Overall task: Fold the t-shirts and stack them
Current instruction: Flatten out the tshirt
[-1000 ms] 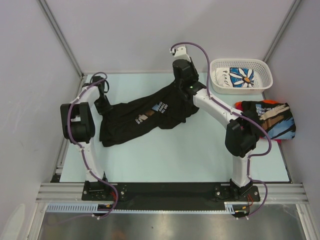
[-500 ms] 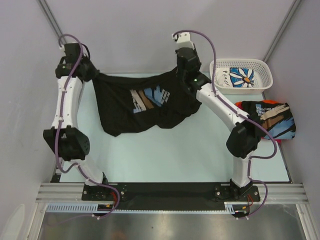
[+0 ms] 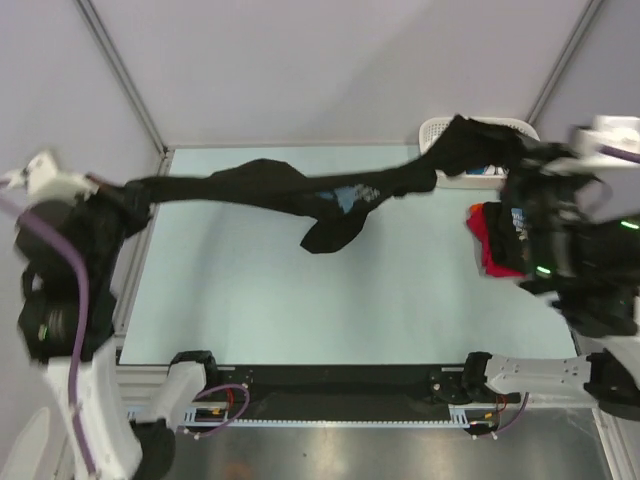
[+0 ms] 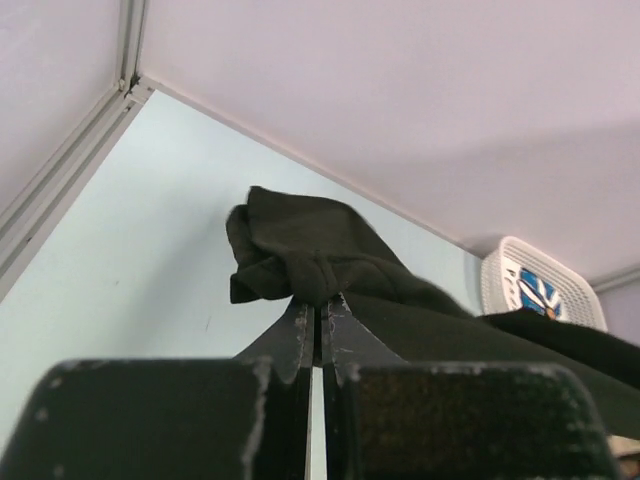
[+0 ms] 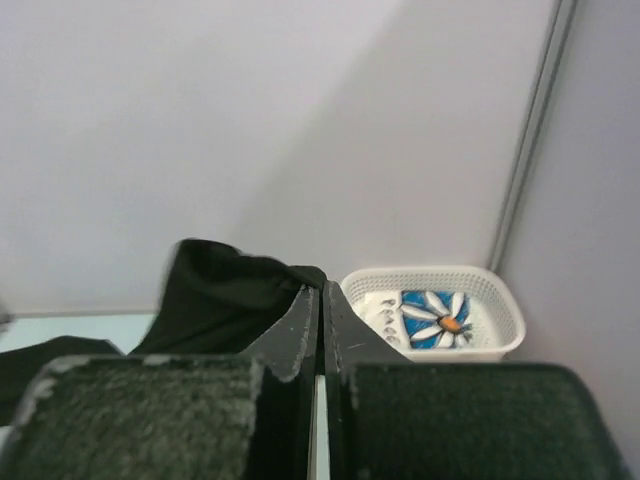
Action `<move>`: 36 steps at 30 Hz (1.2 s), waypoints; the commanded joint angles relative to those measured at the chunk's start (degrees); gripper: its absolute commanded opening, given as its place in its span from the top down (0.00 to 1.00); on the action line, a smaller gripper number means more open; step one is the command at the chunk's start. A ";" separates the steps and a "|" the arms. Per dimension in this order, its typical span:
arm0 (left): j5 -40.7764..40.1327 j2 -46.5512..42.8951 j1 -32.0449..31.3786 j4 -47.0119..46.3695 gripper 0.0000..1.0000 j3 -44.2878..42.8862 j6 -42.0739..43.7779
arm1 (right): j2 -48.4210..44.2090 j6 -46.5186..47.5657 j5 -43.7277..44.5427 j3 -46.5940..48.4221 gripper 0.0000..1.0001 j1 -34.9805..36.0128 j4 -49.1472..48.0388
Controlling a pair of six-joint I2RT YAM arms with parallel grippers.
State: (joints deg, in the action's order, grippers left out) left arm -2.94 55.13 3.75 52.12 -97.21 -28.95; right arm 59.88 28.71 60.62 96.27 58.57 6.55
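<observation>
The black t-shirt [image 3: 270, 188] hangs stretched above the tabletop [image 3: 260, 300], its long axis running left to right. The left jaws pinch its one end and the right jaws pinch the other, near the basket [image 5: 430, 271].

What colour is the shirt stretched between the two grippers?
Black t-shirt, with a light-blue print patch near its middle; clearest in the top external view.

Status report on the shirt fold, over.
Left end effector shut on black t-shirt. Right end effector shut on other end. Shirt stretched between, middle sagging. Basket close behind right grip.
</observation>
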 commanded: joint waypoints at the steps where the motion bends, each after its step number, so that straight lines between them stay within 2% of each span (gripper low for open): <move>1: -0.41 -9.42 -0.14 9.82 1.00 -2.97 2.75 | -6.87 14.95 35.44 -2.30 1.00 25.18 -5.29; 3: 0.48 -10.39 -0.06 15.72 1.00 -8.22 4.24 | -6.62 14.98 40.26 -3.89 1.00 30.79 -1.91; 5: -0.13 -11.10 -0.06 19.23 1.00 -10.80 4.86 | -6.62 26.52 39.84 -11.52 1.00 34.58 -21.30; 6: -0.14 -10.84 -0.14 20.03 1.00 -12.98 5.74 | -6.53 29.27 37.84 -12.93 1.00 35.47 -26.88; 9: 1.09 -8.56 -0.23 21.18 1.00 -18.43 6.01 | -2.76 20.27 32.91 -6.38 1.00 37.24 -16.69; 10: 2.40 -7.68 -0.23 21.01 1.00 -20.11 5.84 | -2.23 20.16 30.02 -4.79 1.00 37.06 -14.48; 11: 4.15 -4.28 -0.15 21.44 1.00 -24.04 5.83 | -1.52 23.46 28.86 -3.73 1.00 36.80 -17.41; 12: 5.39 -2.42 -0.23 21.97 1.00 -27.04 5.57 | -1.34 28.11 27.81 -4.16 1.00 36.53 -22.75; 13: 7.40 -0.40 -0.15 21.89 1.00 -29.33 5.57 | -1.08 34.77 25.88 -4.86 1.00 36.27 -35.94; 14: 7.60 2.58 -0.23 21.71 1.00 -33.88 5.57 | -0.64 45.62 24.99 -5.73 1.00 35.31 -41.91; 16: 8.21 5.50 -0.14 20.84 1.00 -36.81 6.88 | 0.41 54.22 21.32 -5.65 1.00 33.12 -53.76; 17: 8.30 7.95 -0.14 19.61 1.00 -37.52 7.32 | 0.59 57.83 19.47 -5.22 1.00 31.63 -55.14; 19: 11.62 11.03 -0.41 18.11 1.00 -37.70 6.54 | 0.16 57.08 13.23 -4.60 1.00 24.35 -53.23; 20: 13.64 12.87 -0.32 17.67 1.00 -37.01 5.58 | -0.28 55.68 10.51 -5.12 1.00 20.66 -51.56; 21: 14.88 14.89 -0.41 16.45 1.00 -35.09 4.35 | -0.72 50.10 8.31 -4.78 1.00 12.10 -48.33; 23: 16.12 16.40 -0.41 12.32 1.00 -29.74 3.38 | -0.64 41.03 2.59 -3.99 1.00 2.31 -35.16; 24: 16.30 18.06 -0.32 10.83 1.00 -28.75 3.29 | -0.12 29.68 0.75 -1.63 1.00 -3.49 -29.02; 25: 15.95 19.12 -0.41 9.59 1.00 -28.56 3.11 | 1.45 23.82 -2.93 -0.31 1.00 -13.46 -17.04; 26: 16.82 20.09 -0.41 8.97 1.00 -28.30 3.54 | 2.17 18.28 -5.40 0.84 1.00 -18.52 -10.91; 27: 16.83 21.93 -0.41 9.23 1.00 -28.91 3.55 | 2.87 7.87 -10.91 1.55 1.00 -22.66 -1.63; 28: 17.44 24.56 -0.58 8.97 1.00 -29.26 3.55 | 4.36 4.03 -13.75 1.81 1.00 -30.01 1.94; 30: 18.67 27.29 -0.85 8.96 1.00 -30.14 3.64 | 5.24 -0.83 -18.06 -0.54 1.00 -32.97 4.26; 32: 19.11 30.55 -1.90 8.26 1.00 -30.67 4.25 | 8.22 -9.86 -22.36 -1.35 1.00 -38.59 8.28; 34: 19.99 34.22 -2.78 8.00 1.00 -31.11 4.69 | 10.42 -19.07 -31.93 -1.61 1.00 -44.38 13.13; 36: 19.04 36.70 -3.74 8.09 1.00 -31.99 5.74 | 13.24 -21.75 -38.25 -3.19 1.00 -46.60 12.62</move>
State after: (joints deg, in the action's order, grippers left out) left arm 15.75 89.41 1.45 63.86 -126.17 -24.91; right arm 67.99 24.69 39.57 95.50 17.52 8.75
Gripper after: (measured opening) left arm 0.014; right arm 0.010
